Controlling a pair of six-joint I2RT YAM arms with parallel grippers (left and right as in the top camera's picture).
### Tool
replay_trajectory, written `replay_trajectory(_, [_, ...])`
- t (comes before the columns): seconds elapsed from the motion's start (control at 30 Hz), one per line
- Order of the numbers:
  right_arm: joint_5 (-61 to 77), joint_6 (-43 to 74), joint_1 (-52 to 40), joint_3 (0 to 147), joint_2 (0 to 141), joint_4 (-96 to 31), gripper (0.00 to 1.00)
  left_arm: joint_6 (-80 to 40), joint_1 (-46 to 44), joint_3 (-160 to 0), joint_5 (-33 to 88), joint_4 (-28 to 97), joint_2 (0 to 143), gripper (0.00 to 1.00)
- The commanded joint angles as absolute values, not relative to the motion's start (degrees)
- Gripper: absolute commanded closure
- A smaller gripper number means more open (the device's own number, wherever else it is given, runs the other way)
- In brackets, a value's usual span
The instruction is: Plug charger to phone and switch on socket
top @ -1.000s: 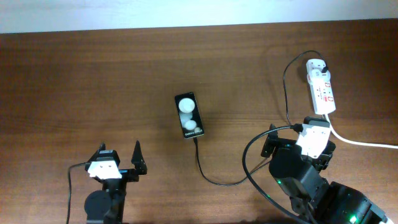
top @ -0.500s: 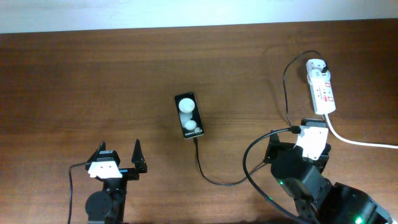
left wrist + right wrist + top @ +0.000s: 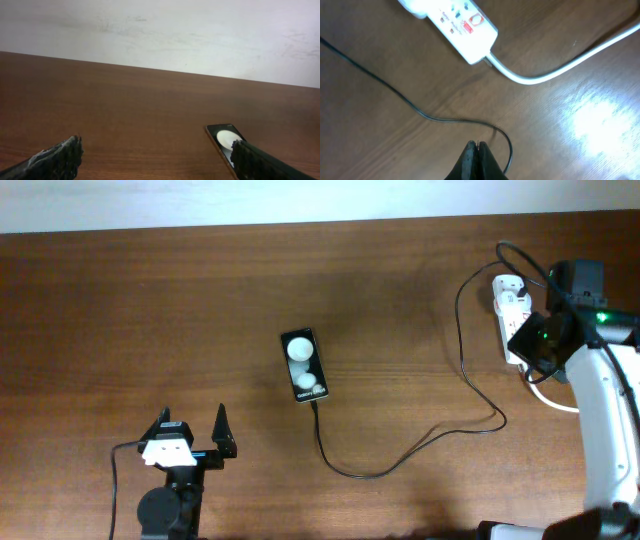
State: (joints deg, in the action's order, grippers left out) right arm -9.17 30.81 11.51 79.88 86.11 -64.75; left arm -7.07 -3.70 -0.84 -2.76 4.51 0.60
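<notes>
The black phone [image 3: 305,366] lies mid-table, and its far end shows in the left wrist view [image 3: 221,139]. The charger cable [image 3: 400,461] runs from the phone's near end, loops right and climbs to a black plug in the white socket [image 3: 512,305]. My right arm [image 3: 545,336] hangs over the socket's cord end. In the right wrist view the right gripper [image 3: 476,146] is shut with nothing between its fingers, held above the wood below the socket [image 3: 455,24], with the charger cable [image 3: 395,95] curling beside it. My left gripper [image 3: 190,432] stands open at the front left, empty.
The socket's thick white cord [image 3: 545,70] trails off to the right across the wood. The table's far edge meets a white wall [image 3: 160,35]. The right arm's white link [image 3: 610,430] runs along the right side of the table.
The right arm has swung from the table's front right up to the socket, and its jaws have closed. The charger cable's loop has come into view. The left arm has not moved.
</notes>
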Motion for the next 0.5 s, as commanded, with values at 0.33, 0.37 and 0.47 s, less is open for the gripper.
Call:
replay_trajectory(0.33, [-0.40, 33.39, 19.22, 90.89, 101.30, -62.48, 0.96, -6.33, -3.46, -0.49, -2.33, 4.51, 0.40, 0.01])
replay_trajectory(0.37, [-0.43, 33.36, 19.20, 93.65, 103.63, -63.68, 0.96, -6.33, -3.46, -0.49, -2.33, 4.51, 0.40, 0.01])
replay_trajectory(0.47, [-0.62, 33.23, 19.27, 107.42, 114.85, -68.79, 0.96, -6.33, -3.46, -0.49, -2.33, 4.49, 0.40, 0.01])
